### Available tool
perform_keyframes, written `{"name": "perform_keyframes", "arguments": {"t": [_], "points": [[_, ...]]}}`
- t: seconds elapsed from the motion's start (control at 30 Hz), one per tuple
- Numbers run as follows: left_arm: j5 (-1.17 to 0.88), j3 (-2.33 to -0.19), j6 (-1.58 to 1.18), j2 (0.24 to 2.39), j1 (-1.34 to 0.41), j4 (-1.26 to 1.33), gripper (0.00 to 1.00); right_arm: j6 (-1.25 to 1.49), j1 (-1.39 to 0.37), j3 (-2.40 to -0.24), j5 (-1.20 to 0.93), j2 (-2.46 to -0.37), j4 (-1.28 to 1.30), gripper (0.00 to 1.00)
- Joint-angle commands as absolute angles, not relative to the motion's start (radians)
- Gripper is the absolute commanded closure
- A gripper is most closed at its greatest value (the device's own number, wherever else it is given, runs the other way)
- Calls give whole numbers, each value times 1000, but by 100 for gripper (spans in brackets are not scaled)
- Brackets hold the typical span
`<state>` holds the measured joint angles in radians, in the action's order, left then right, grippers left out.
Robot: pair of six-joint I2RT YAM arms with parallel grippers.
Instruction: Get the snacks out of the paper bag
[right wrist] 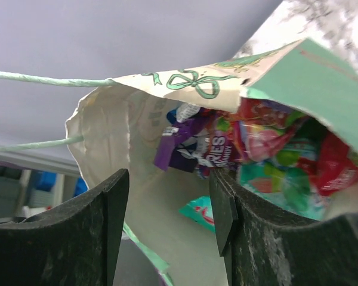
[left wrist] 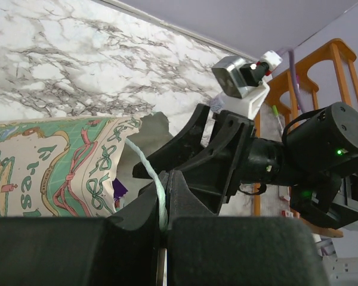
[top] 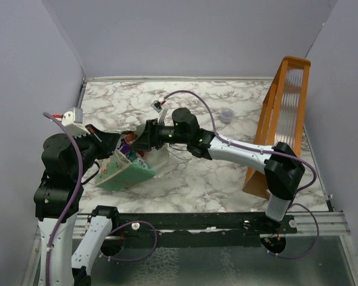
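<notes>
Black padded fingers (left wrist: 131, 238) of the left gripper (left wrist: 165, 208) fill the bottom of the left wrist view, pressed together on a thin pale string handle (left wrist: 158, 185) of the paper bag (left wrist: 48, 173). The string runs up from between them to the bag's cream front, which is printed with green bows.

From above, the left gripper (top: 107, 142) sits at the left side of the marble table (top: 215, 179). The paper bag (top: 128, 171) lies tilted just beside it, green side up. Its mouth is turned toward the right gripper (top: 144, 140), and a purple snack (top: 126, 152) shows at the opening.

The right arm reaches across from the right side of the table, and its gripper is at the bag's mouth. In the right wrist view the right gripper (right wrist: 168, 176) has its two fingers (right wrist: 110, 220) spread apart, with the bag's white inside between them. The snacks are all inside the bag, piled together just beyond the fingertips:
- a purple packet (right wrist: 197, 146)
- a pink-red one (right wrist: 262, 134)
- a red one (right wrist: 334, 167)
- a teal one (right wrist: 197, 211) lower down

Whether either finger touches a packet cannot be told.

Farther back on the table, a small clear cup (top: 227, 115) stands well apart from the bag. An orange rack (top: 280, 119) stands along the right edge, close to the wall.
</notes>
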<state>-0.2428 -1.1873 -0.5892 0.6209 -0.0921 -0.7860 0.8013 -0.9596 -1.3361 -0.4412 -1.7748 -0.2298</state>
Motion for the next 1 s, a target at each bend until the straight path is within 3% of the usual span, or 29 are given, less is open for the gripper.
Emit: {"name": "perform_keyframes", "arguments": {"t": [0.0, 0.3, 0.5, 0.97], "points": [[-234, -1216, -613, 601, -93, -756, 100, 908, -1012, -1398, -484, -1830, -322, 47], [-240, -1218, -624, 594, -93, -758, 100, 981, -1042, -1470, -428, -1931, -270, 68], [-202, -1224, -628, 586, -94, -780, 100, 1018, -1042, -1466, -410, -1917, -268, 98], [-30, -1250, -641, 562, -94, -891, 100, 1038, -1037, -1417, -514, -1772, -368, 99]]}}
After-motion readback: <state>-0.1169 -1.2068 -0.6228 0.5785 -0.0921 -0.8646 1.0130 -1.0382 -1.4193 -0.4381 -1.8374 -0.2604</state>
